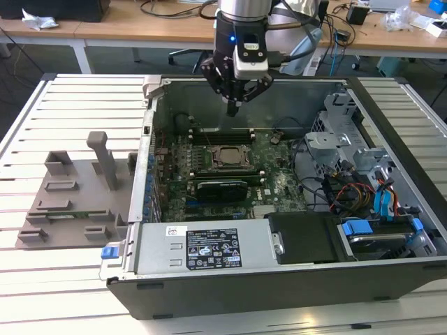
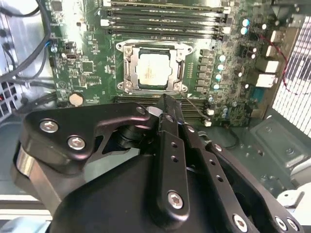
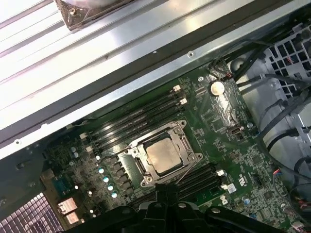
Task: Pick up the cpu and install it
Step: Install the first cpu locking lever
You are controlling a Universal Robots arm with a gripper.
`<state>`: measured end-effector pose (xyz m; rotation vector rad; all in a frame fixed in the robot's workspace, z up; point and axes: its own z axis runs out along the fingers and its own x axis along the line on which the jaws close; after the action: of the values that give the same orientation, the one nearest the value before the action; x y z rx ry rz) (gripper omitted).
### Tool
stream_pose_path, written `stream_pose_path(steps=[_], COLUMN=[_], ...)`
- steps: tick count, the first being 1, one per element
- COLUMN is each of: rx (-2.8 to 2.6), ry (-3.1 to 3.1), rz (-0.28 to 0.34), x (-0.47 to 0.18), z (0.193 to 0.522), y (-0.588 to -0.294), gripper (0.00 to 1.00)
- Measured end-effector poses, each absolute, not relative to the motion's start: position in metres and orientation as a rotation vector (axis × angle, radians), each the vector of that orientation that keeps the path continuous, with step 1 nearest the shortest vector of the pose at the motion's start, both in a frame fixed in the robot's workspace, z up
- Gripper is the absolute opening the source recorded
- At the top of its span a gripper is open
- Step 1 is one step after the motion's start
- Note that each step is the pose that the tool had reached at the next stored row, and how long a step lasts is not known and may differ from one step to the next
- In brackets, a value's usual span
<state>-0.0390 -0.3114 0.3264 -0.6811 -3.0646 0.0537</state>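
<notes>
The cpu (image 1: 227,155) (image 2: 152,68) (image 3: 164,156) is a silvery square chip lying flat inside the metal socket frame (image 2: 127,68) on the green motherboard (image 1: 276,167) of an open computer case. My gripper (image 1: 233,108) hangs above the board, toward the case's far wall, well clear of the cpu. Its black fingertips (image 2: 165,103) come together in a point and hold nothing. In both wrist views the cpu lies just beyond the fingertips, with memory slots (image 3: 141,116) on both sides of the socket.
A grey plastic tray (image 1: 70,188) with raised blocks lies on the slatted table at the exterior view's left. Inside the case are a power supply (image 1: 206,248) at the front, drive cages and cables (image 1: 356,181) at the right. Desks stand behind.
</notes>
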Motion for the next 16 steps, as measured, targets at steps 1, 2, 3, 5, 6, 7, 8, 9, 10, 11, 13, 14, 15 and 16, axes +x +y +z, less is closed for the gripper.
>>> stream_pose_path(steps=[1,2,3,5,6,7,8,9,10,11,13,14,15,16], rx=[-0.647,-0.623,-0.583,-0.519,-0.479,-0.462,-0.443,-0.42,-0.403,-0.373,-0.336,-0.317,-0.301,-0.279], ry=[-3.072,-3.078,-3.086,-3.098,-3.105,-3.108,-3.111,-3.114,-3.117,-3.121,-3.125,-3.127,-3.129,-3.131], rz=[0.054,0.054,0.054,0.054,0.054,0.054,0.054,0.054,0.054,0.054,0.054,0.054,0.054,0.054], x=[-0.039,-0.039,-0.039,-0.039,-0.039,-0.039,-0.039,-0.039,-0.039,-0.039,-0.039,-0.039,-0.039,-0.039], z=[0.3264,0.3264,0.3264,0.3264,0.3264,0.3264,0.3264,0.3264,0.3264,0.3264,0.3264,0.3264,0.3264,0.3264], y=[-0.3114,-0.3114,-0.3114,-0.3114,-0.3114,-0.3114,-0.3114,-0.3114,-0.3114,-0.3114,-0.3114,-0.3114,-0.3114,-0.3114], gripper=[0.11,0.11,0.11,0.11,0.11,0.11,0.11,0.11,0.11,0.11,0.11,0.11,0.11,0.11])
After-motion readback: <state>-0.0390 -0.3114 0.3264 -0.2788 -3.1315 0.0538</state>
